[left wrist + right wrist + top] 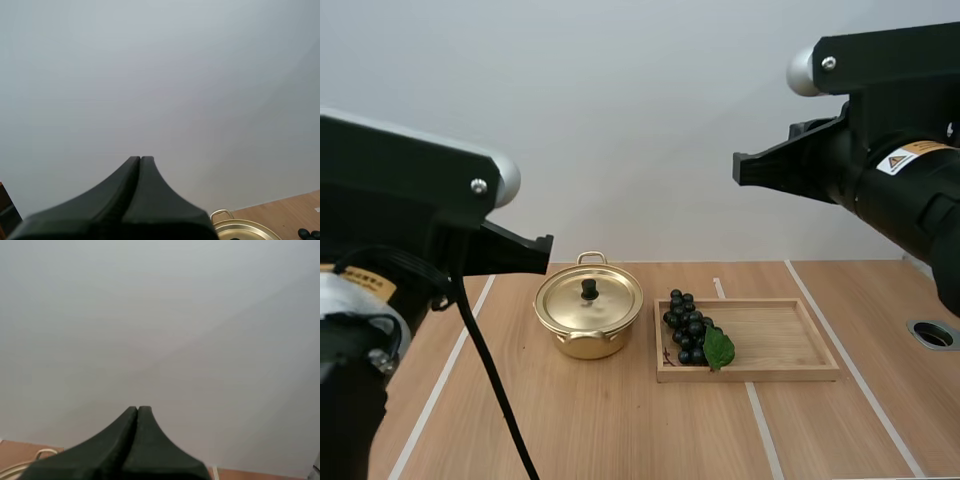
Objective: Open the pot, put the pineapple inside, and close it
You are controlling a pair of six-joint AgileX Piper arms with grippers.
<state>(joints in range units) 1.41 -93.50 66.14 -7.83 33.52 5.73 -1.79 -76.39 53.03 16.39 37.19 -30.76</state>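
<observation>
A small golden pot (588, 318) stands mid-table with its lid on, a black knob (589, 289) at the lid's centre. To its right a bunch of dark grapes (688, 328) with a green leaf lies at the left end of a wooden tray (790, 340). No pineapple is in sight. My left gripper (140, 159) is shut on nothing, raised high, with the pot's rim (245, 231) beyond it. My right gripper (137, 409) is likewise shut on nothing, held up facing the wall. In the high view both arms hover well above the table at either side.
White tape lines run across the wooden table (620, 430). A round metal-rimmed hole (933, 334) sits in the table near its right edge. The tray's right half is bare.
</observation>
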